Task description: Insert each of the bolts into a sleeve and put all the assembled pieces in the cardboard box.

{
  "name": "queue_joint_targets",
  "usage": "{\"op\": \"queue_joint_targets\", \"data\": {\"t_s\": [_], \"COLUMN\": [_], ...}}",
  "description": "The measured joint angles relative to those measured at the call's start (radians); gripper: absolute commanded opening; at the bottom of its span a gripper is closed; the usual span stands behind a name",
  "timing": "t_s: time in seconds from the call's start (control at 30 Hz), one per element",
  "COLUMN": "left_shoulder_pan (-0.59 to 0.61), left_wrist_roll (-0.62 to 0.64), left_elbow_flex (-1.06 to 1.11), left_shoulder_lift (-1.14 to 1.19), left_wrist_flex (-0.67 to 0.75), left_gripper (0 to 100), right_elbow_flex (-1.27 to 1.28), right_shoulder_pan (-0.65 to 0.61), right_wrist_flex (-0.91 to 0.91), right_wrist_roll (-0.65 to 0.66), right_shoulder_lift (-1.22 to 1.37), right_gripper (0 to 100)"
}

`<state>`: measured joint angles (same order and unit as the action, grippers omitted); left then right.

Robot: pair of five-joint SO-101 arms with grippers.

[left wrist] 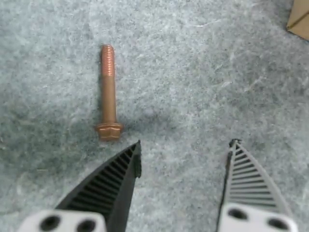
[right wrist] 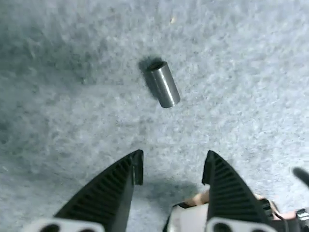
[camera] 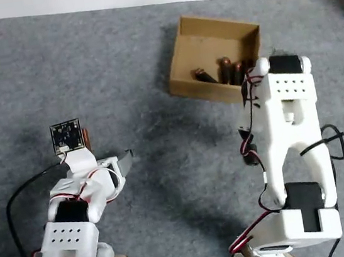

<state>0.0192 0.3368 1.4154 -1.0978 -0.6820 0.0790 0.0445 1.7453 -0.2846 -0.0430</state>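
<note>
From the high view I see the open brown cardboard box (camera: 202, 89) on the grey felt surface (camera: 164, 167), with several dark copper-toned assembled pieces (camera: 224, 69) lying inside it. The right arm (camera: 287, 132) stands just beside the box, and the left arm (camera: 75, 211) is well apart from it.

On the left wrist view, my left gripper (left wrist: 187, 142) is spread wide and empty. The copper-coloured flanged bolt (left wrist: 108, 92) lies flat just ahead of one fingertip, head nearest the gripper.

On the right wrist view, my right gripper (right wrist: 174, 153) is released and holds nothing. The dark grey metal cylindrical sleeve (right wrist: 164, 84) lies on its side ahead of the gripper.
</note>
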Motion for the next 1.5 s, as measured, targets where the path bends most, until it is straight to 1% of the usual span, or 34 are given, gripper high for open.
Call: {"op": "queue_joint_targets", "data": {"t_s": [0.17, 0.33, 0.6, 0.7, 1.23, 1.33, 1.5], "left_shoulder_pan": [0.0, 0.0, 0.0, 0.0, 0.0, 0.0, 0.0], "left_wrist_roll": [0.0, 0.0, 0.0, 0.0, 0.0, 0.0, 0.0], "left_elbow_flex": [0.0, 0.0, 0.0, 0.0, 0.0, 0.0, 0.0], "left_shoulder_lift": [0.0, 0.0, 0.0, 0.0, 0.0, 0.0, 0.0], "left_wrist_flex": [0.0, 0.0, 0.0, 0.0, 0.0, 0.0, 0.0], "left_gripper": [27, 27, 27, 27, 27, 27, 27], "right_elbow_flex": [0.109, 0.236, 0.361, 0.368, 0.371, 0.405, 0.511], "right_shoulder_pan": [0.009, 0.012, 0.012, 0.012, 0.012, 0.012, 0.012], "right_wrist_flex": [-0.1, -0.224, -0.387, -0.411, -0.431, -0.473, -0.595], "right_wrist_roll": [0.054, 0.068, 0.141, 0.153, 0.391, 0.402, 0.407], "right_shoulder_lift": [0.0, 0.0, 0.0, 0.0, 0.0, 0.0, 0.0], "right_gripper": [19.0, 19.0, 19.0, 19.0, 19.0, 19.0, 19.0]}}
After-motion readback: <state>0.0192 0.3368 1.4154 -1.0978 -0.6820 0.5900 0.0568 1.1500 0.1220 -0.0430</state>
